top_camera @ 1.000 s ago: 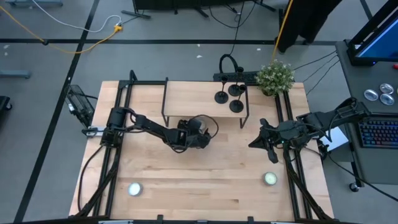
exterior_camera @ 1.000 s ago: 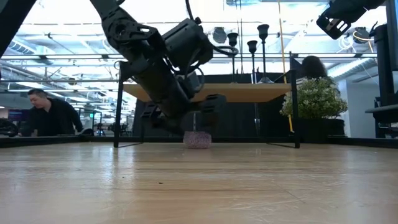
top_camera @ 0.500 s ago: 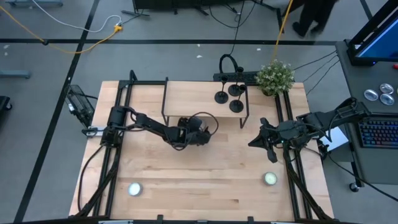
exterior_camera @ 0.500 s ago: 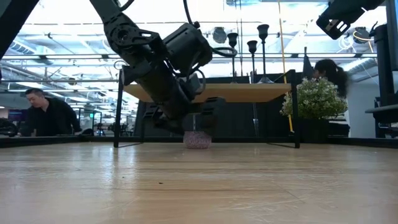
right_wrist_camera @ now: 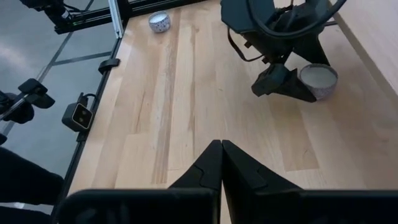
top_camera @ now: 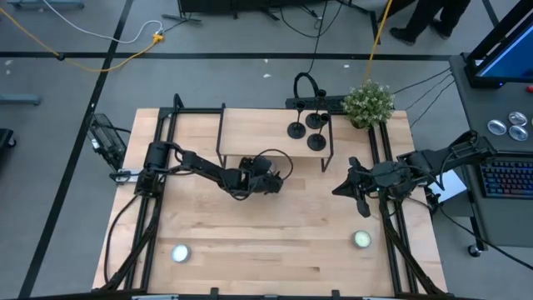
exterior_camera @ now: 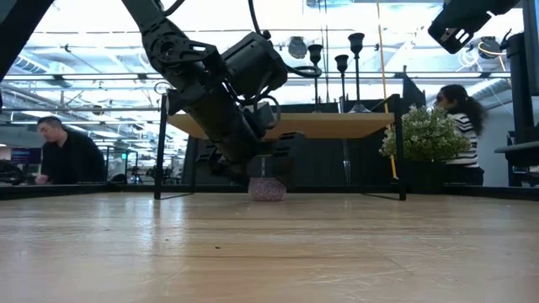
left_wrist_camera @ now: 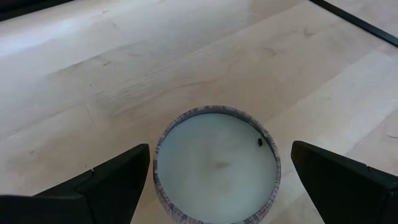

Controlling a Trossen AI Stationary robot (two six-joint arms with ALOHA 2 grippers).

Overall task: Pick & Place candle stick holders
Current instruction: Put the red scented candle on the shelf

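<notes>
Left wrist view: the left gripper (left_wrist_camera: 214, 180) is hovering spread wide, fingers flanking a white candle in a patterned cup (left_wrist_camera: 216, 165) without touching it. The three black candle stick holders (top_camera: 306, 129) are standing upright on the raised wooden shelf (top_camera: 250, 129), beyond that candle. The right gripper (right_wrist_camera: 222, 163), pressed closed and empty, is waiting well apart from the shelf.

Two dark, jointed robot arms

Both the left arm (top_camera: 200, 169) and the right arm (top_camera: 416, 167) are matte black with blocky segments; a black cable loops over the left end effector (top_camera: 268, 179), whose fingers (left_wrist_camera: 99, 190) are flat, dark wedges.
</notes>
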